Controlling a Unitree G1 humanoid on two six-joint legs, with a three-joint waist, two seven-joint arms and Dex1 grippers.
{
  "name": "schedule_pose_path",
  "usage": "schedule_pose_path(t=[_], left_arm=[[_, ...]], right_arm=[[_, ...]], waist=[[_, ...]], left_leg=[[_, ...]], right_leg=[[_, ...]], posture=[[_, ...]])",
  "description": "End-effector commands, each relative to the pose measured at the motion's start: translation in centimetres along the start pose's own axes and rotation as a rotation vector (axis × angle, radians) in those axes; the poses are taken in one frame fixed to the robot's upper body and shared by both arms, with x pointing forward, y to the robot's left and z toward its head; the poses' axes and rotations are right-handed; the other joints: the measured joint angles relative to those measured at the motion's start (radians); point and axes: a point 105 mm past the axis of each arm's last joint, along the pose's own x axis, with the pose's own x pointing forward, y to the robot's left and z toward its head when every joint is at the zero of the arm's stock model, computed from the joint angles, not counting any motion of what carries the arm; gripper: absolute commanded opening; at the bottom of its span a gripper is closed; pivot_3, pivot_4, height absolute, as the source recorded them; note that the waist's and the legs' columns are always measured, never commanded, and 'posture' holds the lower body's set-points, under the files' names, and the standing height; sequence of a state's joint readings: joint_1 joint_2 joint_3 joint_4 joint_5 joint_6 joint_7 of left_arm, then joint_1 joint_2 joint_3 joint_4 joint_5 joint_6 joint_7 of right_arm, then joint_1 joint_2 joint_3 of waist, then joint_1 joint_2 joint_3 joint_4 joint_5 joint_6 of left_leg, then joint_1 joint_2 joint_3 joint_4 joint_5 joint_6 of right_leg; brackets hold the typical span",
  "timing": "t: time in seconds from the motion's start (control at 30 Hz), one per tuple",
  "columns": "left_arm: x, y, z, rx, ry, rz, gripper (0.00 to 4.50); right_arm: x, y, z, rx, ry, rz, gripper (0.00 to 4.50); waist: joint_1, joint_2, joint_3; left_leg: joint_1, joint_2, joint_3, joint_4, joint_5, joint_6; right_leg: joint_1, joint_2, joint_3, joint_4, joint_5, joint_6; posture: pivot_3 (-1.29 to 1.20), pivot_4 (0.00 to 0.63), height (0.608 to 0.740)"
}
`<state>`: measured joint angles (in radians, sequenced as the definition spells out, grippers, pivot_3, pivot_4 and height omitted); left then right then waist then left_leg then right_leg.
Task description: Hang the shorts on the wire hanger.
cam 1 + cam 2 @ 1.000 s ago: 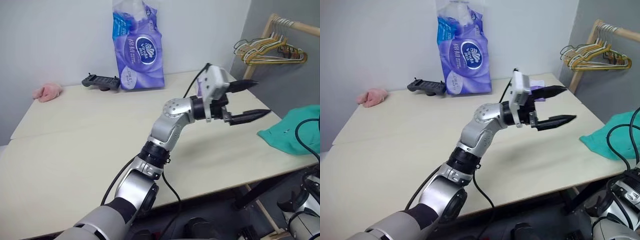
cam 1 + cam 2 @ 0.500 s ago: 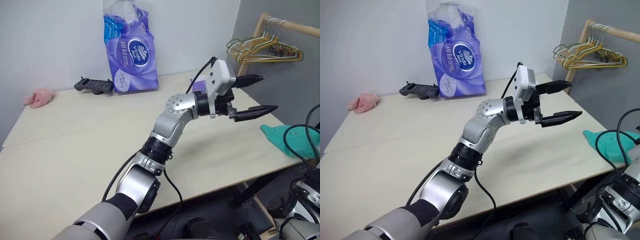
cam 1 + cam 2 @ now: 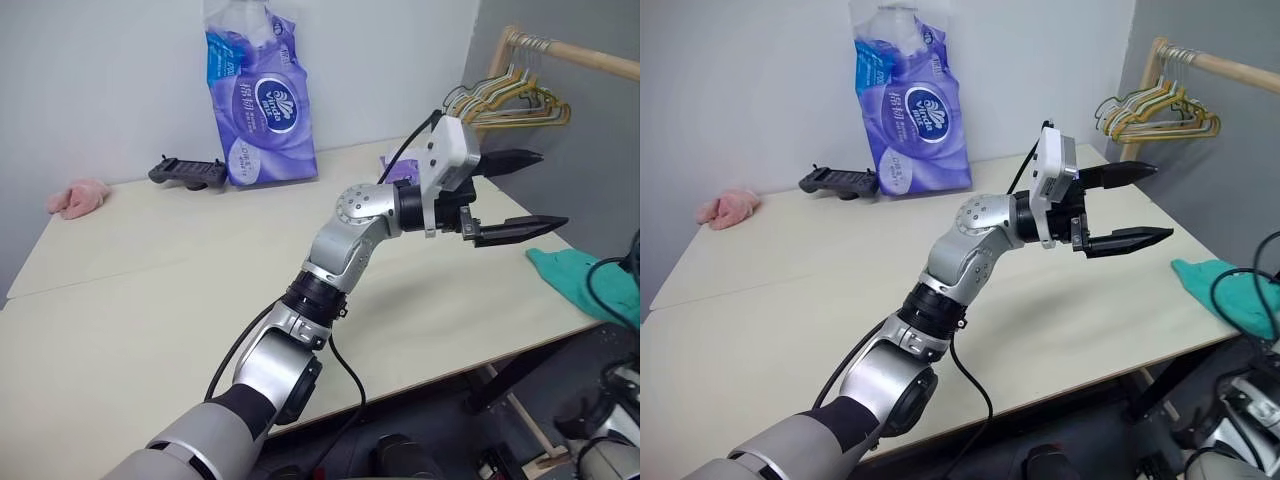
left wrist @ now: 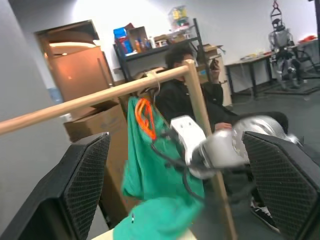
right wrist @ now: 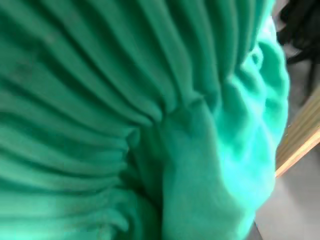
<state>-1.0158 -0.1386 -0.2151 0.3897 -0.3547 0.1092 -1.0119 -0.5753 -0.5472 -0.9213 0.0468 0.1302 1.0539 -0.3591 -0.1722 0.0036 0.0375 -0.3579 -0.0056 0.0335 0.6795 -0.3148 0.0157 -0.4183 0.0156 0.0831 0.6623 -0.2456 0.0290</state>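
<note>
The teal-green shorts [image 4: 156, 175] hang bunched from my right gripper [image 4: 161, 136], which is shut on them near the gathered waistband [image 5: 150, 120]. Their orange drawstring [image 4: 144, 118] loops at the top. From the head views a corner of the shorts [image 3: 585, 282] shows at the table's right edge. My left gripper [image 3: 551, 190] is open and empty, held above the table and pointing right toward the clothes rail. Several hangers [image 3: 508, 100] hang in a bunch on the rail, and I cannot pick the wire hanger out among them.
The wooden rail [image 3: 580, 52] stands past the table's right end. A purple tissue pack [image 3: 262, 90], a black controller [image 3: 188, 170] and a pink fluffy cloth [image 3: 75, 196] lie along the table's [image 3: 150, 290] far side. A person [image 4: 182, 95] sits behind the rail.
The head camera has swung right, bringing the rail closer to the middle of the view. The shorts now show less at the table's right edge. My left gripper stays open in place.
</note>
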Motion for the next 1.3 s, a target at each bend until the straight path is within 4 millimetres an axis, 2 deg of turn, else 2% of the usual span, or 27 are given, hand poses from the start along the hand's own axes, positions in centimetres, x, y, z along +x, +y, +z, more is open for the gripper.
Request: schedule_pose_path(t=[0.03, 0.23, 0.33, 0.6, 0.7, 0.9, 1.17, 1.3], left_arm=[[2.5, -0.9, 1.7, 0.001, -0.085, -0.036, 4.49], [3.5, -0.4, 1.6, -0.007, -0.099, 0.002, 4.49], [4.0, -0.2, 1.0, 0.01, -0.081, 0.031, 4.49], [5.3, 0.0, -0.4, 0.016, -0.048, 0.121, 4.49], [5.4, 0.2, -0.7, 0.024, -0.036, 0.142, 4.49], [5.7, -0.1, -0.5, 0.023, -0.046, 0.138, 4.49], [5.6, 0.0, -0.6, 0.021, -0.044, 0.14, 4.49], [5.7, -0.5, -0.4, 0.017, -0.055, 0.113, 4.49]], right_arm=[[0.6, -0.4, 2.3, -0.027, -0.07, 0.009, 0.0], [2.3, -1.1, 3.3, -0.08, -0.077, 0.043, 0.0], [2.8, -0.7, 4.1, -0.096, -0.087, 0.103, 0.0], [4.2, -1.0, 5.8, -0.108, -0.107, 0.094, 0.0], [4.6, -0.8, 5.6, -0.067, -0.079, 0.1, 0.0], [5.6, -2.0, 5.9, -0.006, -0.054, 0.083, 0.0], [6.2, -4.3, 6.2, -0.111, -0.053, 0.024, 0.0], [6.4, -4.4, 5.5, -0.114, -0.035, 0.034, 0.0]], waist=[[-0.005, -0.002, 0.002], [-0.027, -0.004, 0.003], [-0.031, -0.004, 0.003], [-0.047, -0.005, 0.004], [-0.048, -0.005, 0.004], [-0.048, -0.005, 0.004], [-0.048, -0.005, 0.005], [-0.049, -0.005, 0.005]], left_leg=[[0.0, 0.0, 0.0, 0.0, 0.0, 0.0], [0.011, -0.003, 0.003, -0.003, -0.003, 0.005], [0.012, -0.003, 0.005, -0.003, -0.004, 0.006], [0.012, -0.004, 0.007, -0.003, -0.004, 0.007], [0.012, -0.004, 0.006, -0.003, -0.004, 0.007], [0.012, -0.005, 0.007, -0.003, -0.005, 0.007], [0.012, -0.005, 0.007, -0.003, -0.005, 0.007], [0.012, -0.005, 0.007, -0.003, -0.005, 0.007]], right_leg=[[0.0, 0.001, 0.003, 0.0, 0.0, 0.001], [0.011, 0.001, 0.011, -0.003, -0.004, 0.007], [0.012, 0.001, 0.015, -0.004, -0.005, 0.009], [0.013, 0.001, 0.019, -0.006, -0.005, 0.01], [0.013, 0.001, 0.019, -0.006, -0.005, 0.011], [0.013, 0.001, 0.019, -0.006, -0.005, 0.011], [0.013, 0.001, 0.02, -0.008, -0.005, 0.011], [0.014, 0.001, 0.02, -0.009, -0.005, 0.011]], posture=[[-0.23, 0.017, 0.74], [-0.24, 0.02, 0.74], [-0.24, 0.021, 0.74], [-0.23, 0.02, 0.74], [-0.23, 0.019, 0.74], [-0.22, 0.019, 0.74], [-0.21, 0.016, 0.74], [-0.21, 0.017, 0.74]])
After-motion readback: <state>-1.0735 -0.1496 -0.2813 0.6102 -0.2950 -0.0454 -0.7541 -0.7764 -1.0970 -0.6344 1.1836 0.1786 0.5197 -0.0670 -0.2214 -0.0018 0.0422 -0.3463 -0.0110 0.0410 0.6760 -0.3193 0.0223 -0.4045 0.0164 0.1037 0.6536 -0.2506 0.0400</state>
